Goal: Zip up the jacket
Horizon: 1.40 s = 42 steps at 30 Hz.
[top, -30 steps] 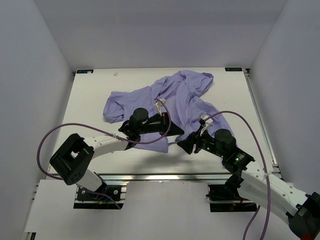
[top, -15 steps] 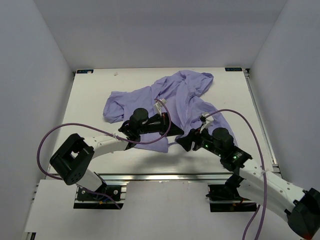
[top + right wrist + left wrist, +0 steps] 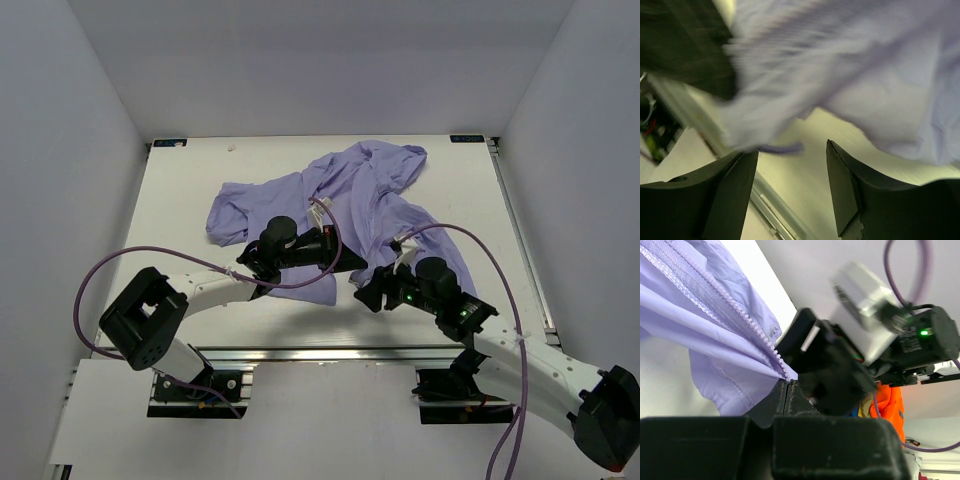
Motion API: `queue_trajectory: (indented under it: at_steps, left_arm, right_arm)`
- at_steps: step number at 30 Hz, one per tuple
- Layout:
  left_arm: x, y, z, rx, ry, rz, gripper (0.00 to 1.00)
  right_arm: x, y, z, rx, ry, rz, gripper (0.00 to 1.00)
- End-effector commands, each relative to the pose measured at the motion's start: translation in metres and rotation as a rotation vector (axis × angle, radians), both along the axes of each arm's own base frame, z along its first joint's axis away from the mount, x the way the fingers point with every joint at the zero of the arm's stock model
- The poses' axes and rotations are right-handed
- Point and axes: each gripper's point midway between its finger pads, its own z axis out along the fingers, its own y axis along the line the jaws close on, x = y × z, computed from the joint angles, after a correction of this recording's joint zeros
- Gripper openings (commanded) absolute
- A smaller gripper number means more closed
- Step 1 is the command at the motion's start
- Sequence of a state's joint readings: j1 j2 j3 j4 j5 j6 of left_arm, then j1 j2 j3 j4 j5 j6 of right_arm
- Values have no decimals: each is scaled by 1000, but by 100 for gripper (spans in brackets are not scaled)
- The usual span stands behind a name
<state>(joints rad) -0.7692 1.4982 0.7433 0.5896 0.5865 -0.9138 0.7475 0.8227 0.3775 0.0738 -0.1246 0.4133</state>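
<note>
- The thin lavender fabric jacket (image 3: 365,190) lies crumpled on the flat white table (image 3: 180,200), spreading away beyond both grippers.
- Its pale toothed zipper (image 3: 725,310) runs straight out from the left gripper (image 3: 788,388), whose fingers are pinched together on the hem end.
- The right gripper (image 3: 790,175), fingers apart, sits just beside that pinch, with soft cloth ahead.

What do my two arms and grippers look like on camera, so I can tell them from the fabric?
The left arm and right arm have white links and black joint housings; a purple cable loops along each. The left gripper and right gripper are black with wedge-shaped fingers. A green light glows on the right wrist.
</note>
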Motion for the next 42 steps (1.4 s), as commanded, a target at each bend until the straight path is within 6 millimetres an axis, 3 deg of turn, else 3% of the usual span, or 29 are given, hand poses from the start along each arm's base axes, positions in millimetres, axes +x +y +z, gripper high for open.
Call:
queue_trajectory:
  at_steps: [1,3,8,17,25,32,38,42]
  left_arm:
    - [-2,-1,12,-20,-34,-9,0]
    - [-2,-2,12,-20,-34,-9,0]
    - [-3,-1,12,-18,-30,-12,0]
    - [-4,-2,12,-24,-25,-20,0]
    - [-5,0,14,-31,-29,-17,0]
    - [-6,1,13,-29,-24,-14,0]
    - [-3,1,10,1,-21,-2,0]
    - [2,5,7,52,-29,33,45]
  right_arm:
    - [-17,12,29,39,-129,183,63]
    - [-22,12,36,38,-148,215,64]
    - [-11,9,50,85,-175,131,65]
    - [5,19,62,146,-223,94,56]
    - [6,23,59,150,-218,107,34]
    - [3,22,63,184,-240,105,0]
    - [-7,23,62,174,-215,155,0]
    - [-14,17,46,111,-115,156,0]
